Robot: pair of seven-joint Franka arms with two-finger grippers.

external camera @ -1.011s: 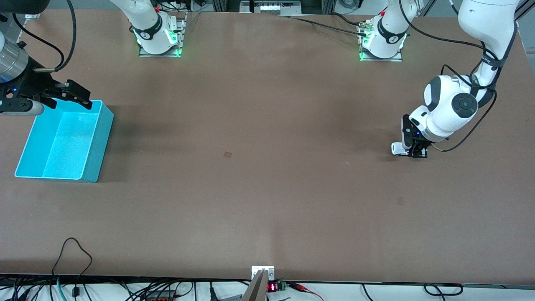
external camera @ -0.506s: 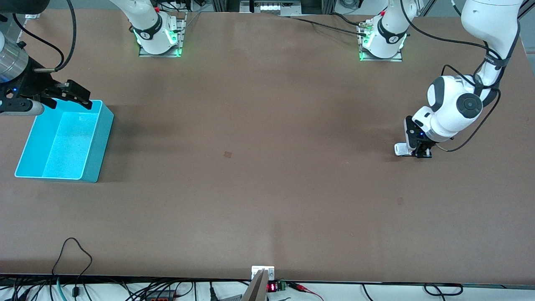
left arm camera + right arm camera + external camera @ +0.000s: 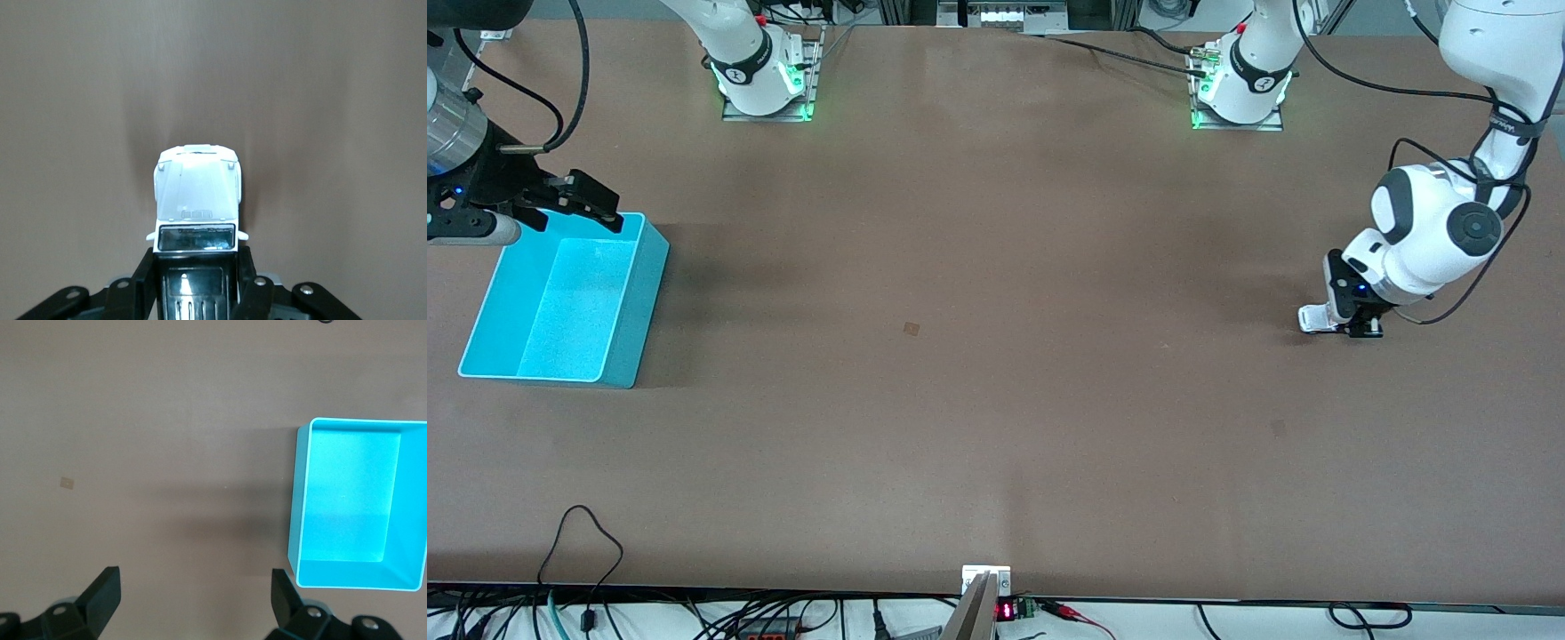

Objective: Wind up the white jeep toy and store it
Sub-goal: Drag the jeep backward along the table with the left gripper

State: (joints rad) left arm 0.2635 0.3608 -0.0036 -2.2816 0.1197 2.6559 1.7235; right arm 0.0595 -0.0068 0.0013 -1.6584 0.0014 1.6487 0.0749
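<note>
The white jeep toy (image 3: 1316, 318) is down at the brown table near the left arm's end. In the left wrist view its white hood (image 3: 197, 193) sticks out ahead of the black fingers (image 3: 148, 273). My left gripper (image 3: 1360, 327) is shut on the jeep's black-roofed rear, one finger on each side (image 3: 197, 267). The turquoise bin (image 3: 640, 293) stands empty at the right arm's end. My right gripper (image 3: 574, 203) waits open and empty over the bin's edge nearest the bases, and in the right wrist view (image 3: 193, 587) the bin (image 3: 300, 520) lies to one side.
A small tan mark (image 3: 911, 329) lies on the table's middle. The two arm bases (image 3: 765, 80) stand along the table's edge farthest from the front camera. Loose cables (image 3: 578, 542) and a small bracket (image 3: 985, 578) sit at the edge nearest it.
My left gripper has slid with the jeep along the table toward the left arm's end. The right arm and the bin have not moved.
</note>
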